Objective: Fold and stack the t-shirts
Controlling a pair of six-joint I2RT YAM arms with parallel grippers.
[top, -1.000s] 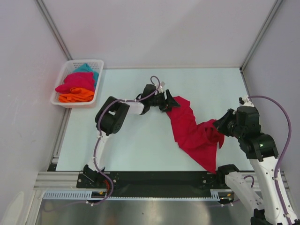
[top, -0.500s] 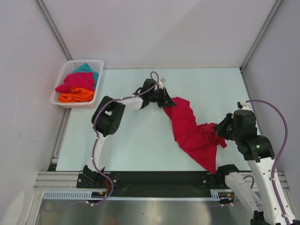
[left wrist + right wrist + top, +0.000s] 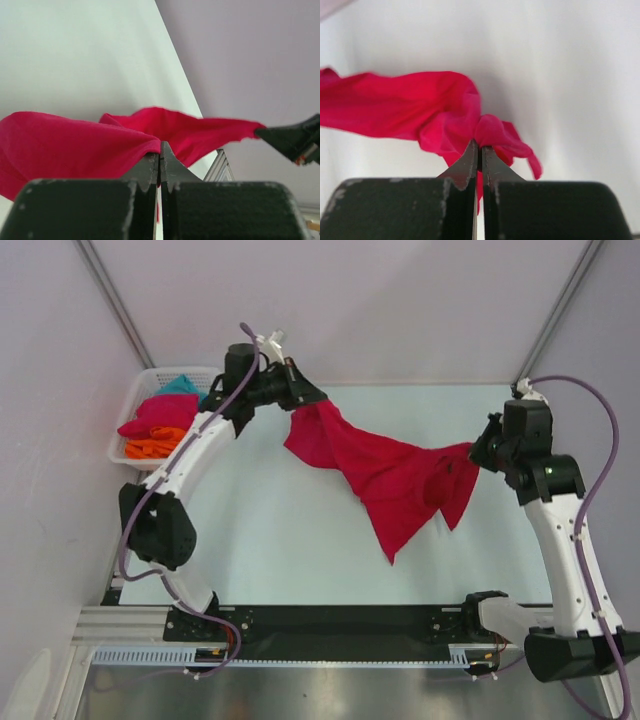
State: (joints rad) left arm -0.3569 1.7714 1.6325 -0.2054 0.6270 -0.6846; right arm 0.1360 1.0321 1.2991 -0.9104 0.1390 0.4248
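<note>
Top external view: a pale table takes up most of the scene, and above it one red t-shirt is strung between the two arms. Its long axis runs from the far middle of the table across to the right side, sloping a little toward the near edge as it goes. The cloth is bunched and twisted into a sagging band, with a pointed flap hanging down from the middle toward the near edge and a shorter flap drooping by the right end.

One white mesh basket sits at the table's far-left corner and holds three more crumpled shirts: a teal shirt at the back, a crimson-pink shirt in the middle and an orange shirt at the front. That makes four shirts in all.

Both wrist views show fingers pressed together on red fabric: the left gripper pinches the far-left end, and the right gripper pinches the right end.
</note>
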